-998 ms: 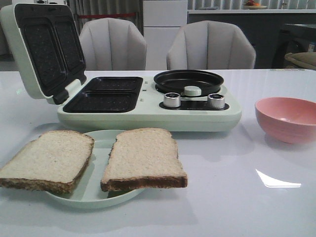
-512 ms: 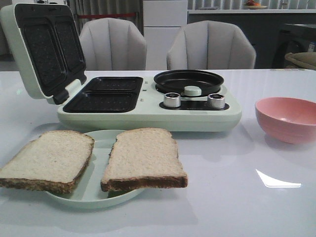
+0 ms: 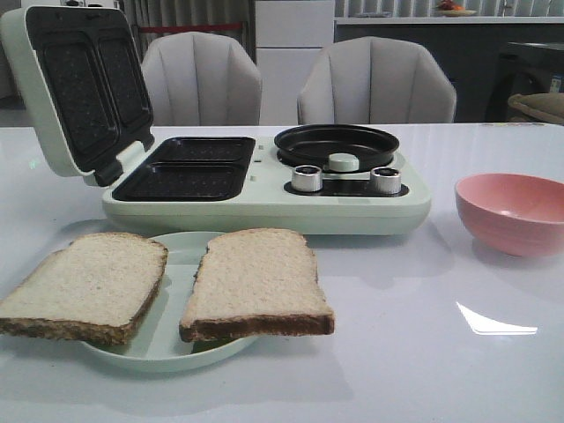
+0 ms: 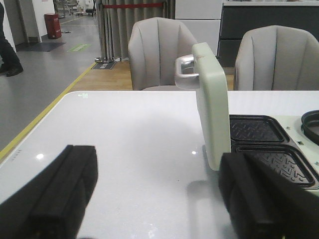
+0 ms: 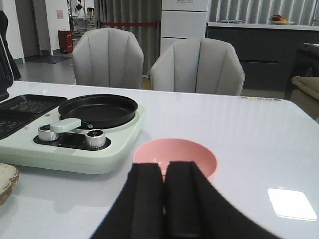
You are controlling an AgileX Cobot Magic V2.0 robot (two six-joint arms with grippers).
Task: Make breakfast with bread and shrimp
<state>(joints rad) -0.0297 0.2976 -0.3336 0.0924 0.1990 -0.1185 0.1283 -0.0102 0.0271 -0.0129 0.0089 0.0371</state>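
Note:
Two slices of bread lie side by side on a pale green plate at the table's front left: one slice overhangs the plate's left rim, the other its right. No shrimp shows in any view. My left gripper is open with its fingers far apart over bare table, beside the raised lid of the breakfast maker. My right gripper is shut on nothing, just in front of the pink bowl, and hides part of the bowl's inside. Neither gripper appears in the front view.
A pale green breakfast maker stands behind the plate, its lid open at the left, two dark grill wells and a round black pan exposed. The pink bowl sits at the right. Two grey chairs stand behind the table.

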